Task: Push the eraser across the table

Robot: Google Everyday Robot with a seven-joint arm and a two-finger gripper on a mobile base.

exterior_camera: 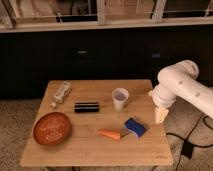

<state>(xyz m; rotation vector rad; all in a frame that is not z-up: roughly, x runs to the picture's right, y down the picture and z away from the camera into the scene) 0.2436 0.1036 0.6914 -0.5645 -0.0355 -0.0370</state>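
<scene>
The eraser (86,107) is a small flat black bar lying on the light wooden table (100,147), left of centre. A white paper cup (120,98) stands to its right. My gripper (160,116) hangs from the white arm (179,85) over the table's right edge, well to the right of the eraser and apart from it. It holds nothing that I can see.
A clear plastic bottle (61,93) lies at the back left. A red-brown bowl (51,128) sits at the front left. An orange carrot (109,134) and a blue sponge pad with a yellow edge (135,126) lie front of centre. Dark cabinets stand behind.
</scene>
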